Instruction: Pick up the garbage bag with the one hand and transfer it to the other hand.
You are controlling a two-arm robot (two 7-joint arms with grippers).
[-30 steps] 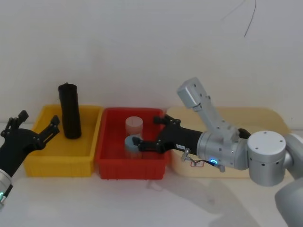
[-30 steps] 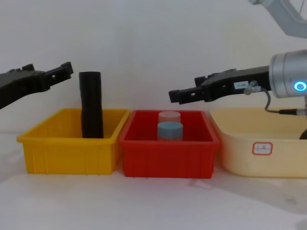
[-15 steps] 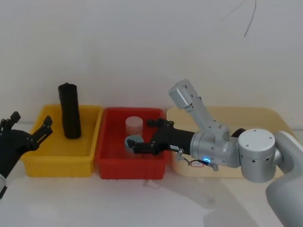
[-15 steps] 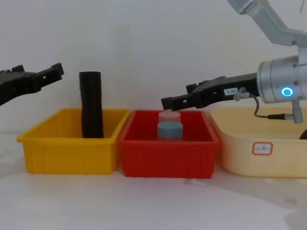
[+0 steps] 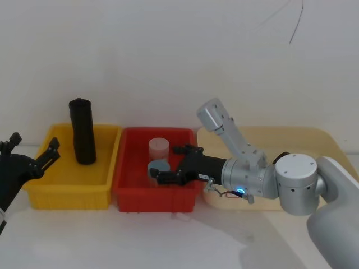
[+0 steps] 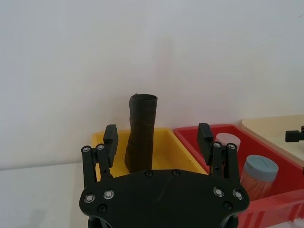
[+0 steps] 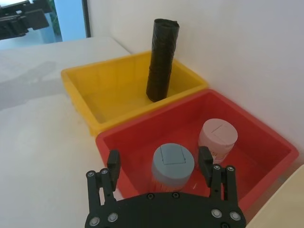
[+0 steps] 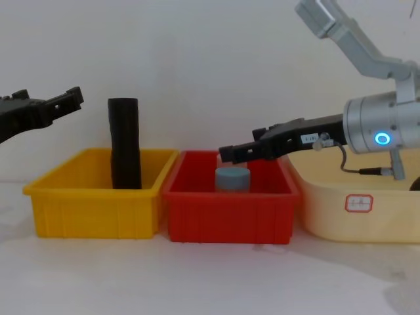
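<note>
The garbage bag (image 5: 83,131) is a tall black roll standing upright at the back of the yellow bin (image 5: 67,190); it also shows in the chest view (image 8: 125,144) and both wrist views (image 6: 141,137) (image 7: 161,59). My left gripper (image 5: 33,144) hovers open at the left edge, level with the roll's top (image 8: 49,97) and well short of it, with the roll straight ahead between its fingers (image 6: 157,135). My right gripper (image 5: 168,163), on its silver wrist, is open and low over the red bin (image 5: 126,185), a bin's width from the roll.
Two jars stand in the red bin: a blue-lidded jar (image 5: 159,166) right at the right fingertips (image 7: 172,164) and a pale pink-lidded jar (image 5: 159,147) behind it. A cream tub (image 5: 314,137) lies on the right. White tabletop spreads in front of the bins.
The right gripper has moved left and down, deeper over the red bin toward the jars. The left gripper has drawn back a little to the left. The roll has not moved.
</note>
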